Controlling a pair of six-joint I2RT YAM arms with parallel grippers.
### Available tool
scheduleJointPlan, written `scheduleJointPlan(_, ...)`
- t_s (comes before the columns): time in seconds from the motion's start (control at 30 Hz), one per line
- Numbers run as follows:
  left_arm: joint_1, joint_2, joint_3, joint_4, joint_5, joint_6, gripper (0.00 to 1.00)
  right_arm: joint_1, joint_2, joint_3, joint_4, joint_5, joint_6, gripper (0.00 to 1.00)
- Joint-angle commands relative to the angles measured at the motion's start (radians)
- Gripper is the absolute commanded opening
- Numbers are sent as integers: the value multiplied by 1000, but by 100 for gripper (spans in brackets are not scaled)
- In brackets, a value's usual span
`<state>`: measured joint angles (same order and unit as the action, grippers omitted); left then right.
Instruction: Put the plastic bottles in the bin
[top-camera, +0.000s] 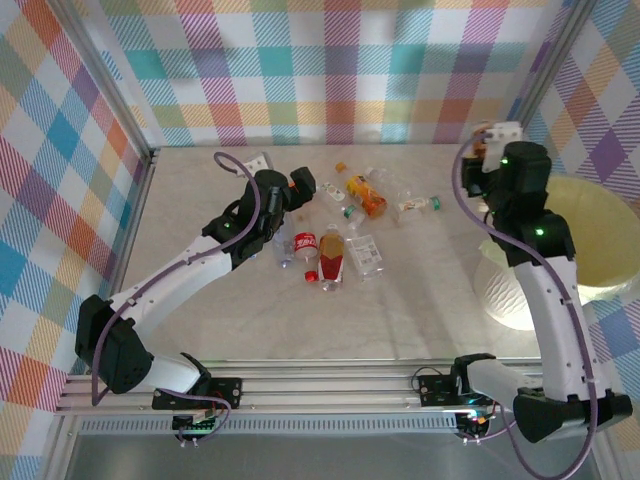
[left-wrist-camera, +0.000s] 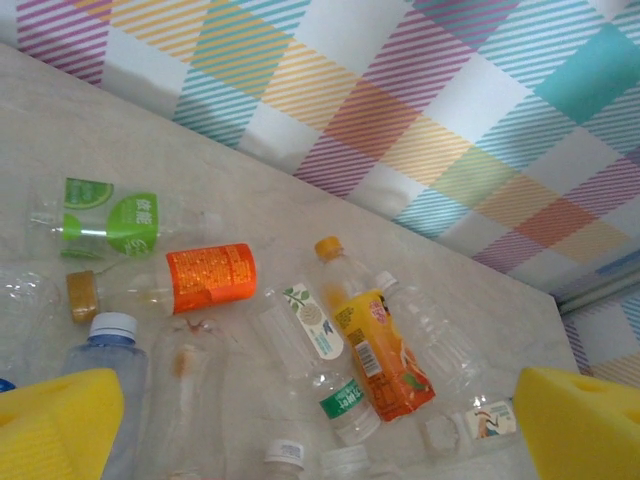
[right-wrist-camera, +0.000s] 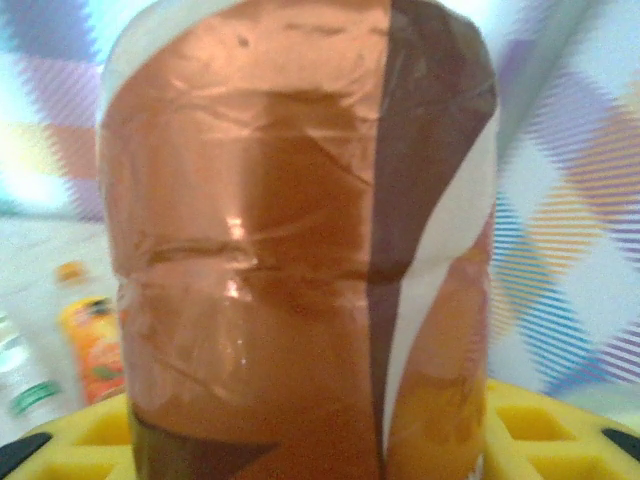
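Left gripper (left-wrist-camera: 320, 425): spread wide, above lying plastic bottles (left-wrist-camera: 382, 352).
Right gripper (right-wrist-camera: 310, 440): pinching brown-labelled bottle (right-wrist-camera: 290, 240), near bin (top-camera: 603, 238).

Bin (top-camera: 600, 238): big round pale yellow-green tub, upright, top open. Bottles (top-camera: 340, 228): loose cluster lying flat, well left of the bin. Mostly clear, some crushed. In the cluster: juice bottle (left-wrist-camera: 378, 352) with orange cap and orange fruit label, orange-label bottle (left-wrist-camera: 205, 278), green-label bottle (left-wrist-camera: 115, 225), clear bottle (left-wrist-camera: 112, 372) with white cap. Brown-label bottle (right-wrist-camera: 290, 250): clamped upright, near the bin's left rim.
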<state>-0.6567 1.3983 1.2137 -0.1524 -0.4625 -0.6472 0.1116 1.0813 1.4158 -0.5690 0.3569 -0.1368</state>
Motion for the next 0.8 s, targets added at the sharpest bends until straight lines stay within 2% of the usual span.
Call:
scheduleJointPlan(0.0, -4, -32, -13, 27, -61, -26, 100, -90, -67, -1, 56, 85, -27, 28)
scheduleJointPlan(0.27, -4, -10, -17, 39, -39, -59, 100, -399, -83, -52, 9, 80, 29, 27)
scheduleJointPlan(0.33, -4, -3, -14, 32, -34, -63, 100, -445, -79, -65, -10, 76, 84, 27)
scheduleJointPlan(0.53, -3, 9, -20, 12, -33, -82, 100, -537, -59, -145, 3, 63, 150, 28)
scheduleJointPlan(0.77, -1, 2, -42, -10, -21, -86, 100, -585, -29, -235, 35, 28, 205, 33)
